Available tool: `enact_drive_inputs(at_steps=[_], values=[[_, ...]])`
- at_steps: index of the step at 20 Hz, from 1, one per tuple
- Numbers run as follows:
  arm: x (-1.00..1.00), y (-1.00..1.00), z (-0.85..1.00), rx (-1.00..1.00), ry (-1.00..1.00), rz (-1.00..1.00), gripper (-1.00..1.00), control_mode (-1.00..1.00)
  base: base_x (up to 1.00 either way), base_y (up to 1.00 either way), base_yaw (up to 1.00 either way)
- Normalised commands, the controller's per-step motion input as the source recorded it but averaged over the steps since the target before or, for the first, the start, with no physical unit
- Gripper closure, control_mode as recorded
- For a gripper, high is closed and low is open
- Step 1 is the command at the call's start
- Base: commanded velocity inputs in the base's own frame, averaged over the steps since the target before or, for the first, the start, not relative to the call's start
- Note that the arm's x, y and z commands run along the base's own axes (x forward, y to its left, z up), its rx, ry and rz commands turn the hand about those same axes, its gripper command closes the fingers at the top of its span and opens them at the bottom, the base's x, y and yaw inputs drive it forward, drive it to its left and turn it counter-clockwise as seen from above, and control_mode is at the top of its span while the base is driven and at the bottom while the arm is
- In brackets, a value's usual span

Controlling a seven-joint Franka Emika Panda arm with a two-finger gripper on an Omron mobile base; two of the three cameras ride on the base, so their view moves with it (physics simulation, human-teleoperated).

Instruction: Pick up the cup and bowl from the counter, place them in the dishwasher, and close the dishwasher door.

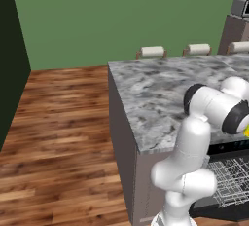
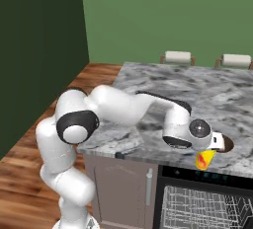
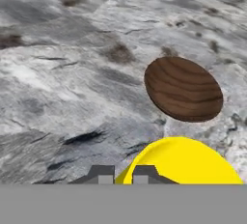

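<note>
Arm folded low across the bench (image 2: 148,82), wrist at its front edge. Pincer (image 3: 123,175) closed on the rim of the cup (image 2: 205,159), which tilts above the open dishwasher (image 2: 202,206); bowl (image 3: 183,89) lies just beyond.

Marbled counter (image 3: 58,63) (grey-white) bears brown bowl (image 3: 183,89).

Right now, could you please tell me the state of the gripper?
Gripper: closed on the rim of the yellow cup, beside the bowl on the counter.
</note>
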Motion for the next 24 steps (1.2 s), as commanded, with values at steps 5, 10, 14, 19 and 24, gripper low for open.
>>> enact_drive_inputs(at_steps=[5,10,14,19,24], values=[[-0.48,0.0,0.36,-0.11,-0.32,-0.09,1.0,-1.0,0.0,0.0,0.0],[-0.52,0.0,0.04,0.0,-0.32,-0.13,1.0,-1.0,0.0,0.0,0.0],[-0.47,0.0,0.0,0.0,-0.2,-0.05,1.0,-1.0,0.0,0.0,0.0],[-0.5,0.0,0.0,0.0,-0.16,0.0,1.0,-1.0,0.0,0.0,0.0],[-0.48,0.0,0.02,0.0,-0.15,0.0,1.0,-1.0,0.0,0.0,0.0]])
